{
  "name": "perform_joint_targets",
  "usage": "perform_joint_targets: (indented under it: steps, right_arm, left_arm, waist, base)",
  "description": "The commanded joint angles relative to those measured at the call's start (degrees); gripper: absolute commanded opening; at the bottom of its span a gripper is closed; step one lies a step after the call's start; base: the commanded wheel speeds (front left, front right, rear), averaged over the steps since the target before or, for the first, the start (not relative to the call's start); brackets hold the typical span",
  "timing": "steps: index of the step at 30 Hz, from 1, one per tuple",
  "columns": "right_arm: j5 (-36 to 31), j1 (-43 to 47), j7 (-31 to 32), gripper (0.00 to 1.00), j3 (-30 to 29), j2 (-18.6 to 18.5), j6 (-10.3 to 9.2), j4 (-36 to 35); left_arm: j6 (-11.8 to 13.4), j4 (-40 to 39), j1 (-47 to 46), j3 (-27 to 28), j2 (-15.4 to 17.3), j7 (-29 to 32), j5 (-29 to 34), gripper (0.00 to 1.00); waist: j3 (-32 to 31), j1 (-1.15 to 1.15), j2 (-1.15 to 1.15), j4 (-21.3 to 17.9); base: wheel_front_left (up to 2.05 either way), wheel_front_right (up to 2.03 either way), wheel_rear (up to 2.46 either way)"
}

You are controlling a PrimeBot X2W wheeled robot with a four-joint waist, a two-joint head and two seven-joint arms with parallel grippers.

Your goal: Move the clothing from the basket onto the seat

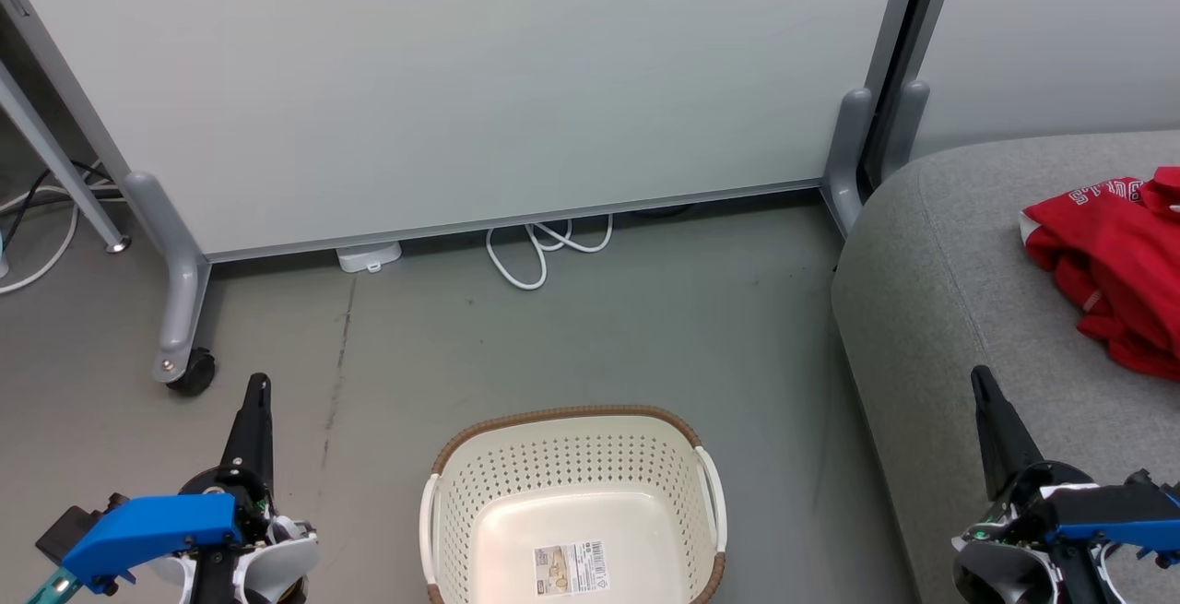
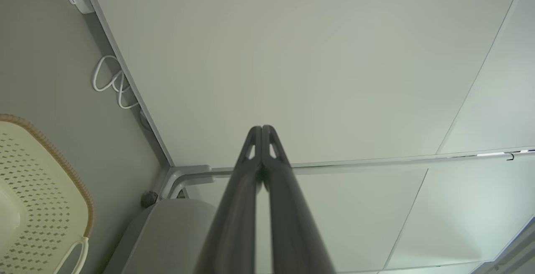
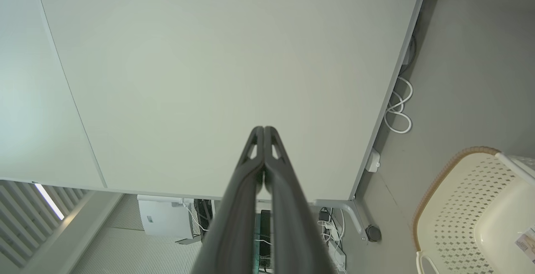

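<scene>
So, I judge job done: basket [image 1: 553, 415] empty between left claw [image 1: 260, 381], right claw [image 1: 979, 373], hence both pinched together; clothes [image 1: 1120, 263] on seat [image 1: 931, 290] past right.

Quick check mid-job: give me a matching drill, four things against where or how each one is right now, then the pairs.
Things:
1. clothing
2. basket
3. left gripper
4. cable

Places or states:
A. on the floor, a label inside
B. shut, holding nothing
C. lying on the seat
D. looped at the foot of the partition

Pairs: 1-C, 2-A, 3-B, 4-D
</scene>
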Motion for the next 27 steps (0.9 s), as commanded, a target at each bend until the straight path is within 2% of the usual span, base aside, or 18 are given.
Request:
perform_joint_targets:
  steps: [1, 7, 27]
  right_arm:
    - [1.14, -0.73, 0.33, 0.00, -0.13, 0.08, 0.02, -0.22]
    - [3.50, -0.91, 0.87, 0.00, -0.18, 0.09, 0.02, -0.20]
    - [3.46, -0.90, 0.91, 0.00, -0.16, 0.09, 0.02, -0.18]
  left_arm:
    - [-0.46, -0.36, -0.74, 0.20, 0.09, 0.37, -0.88, 0.00]
    - [-0.52, -0.43, -0.86, 0.45, 0.09, 0.90, -3.21, 0.00]
    - [-0.39, -0.42, -0.77, 0.44, 0.09, 0.95, -3.17, 0.00]
  waist:
    - [-0.01, 0.00, 0.00, -0.02]
    - [-0.03, 0.00, 0.00, -0.14]
    - [-0.03, 0.00, 0.00, -0.15]
  base:
    - [0.00, 0.00, 0.00]
    - [0.00, 0.00, 0.00]
    - [0.00, 0.00, 0.00]
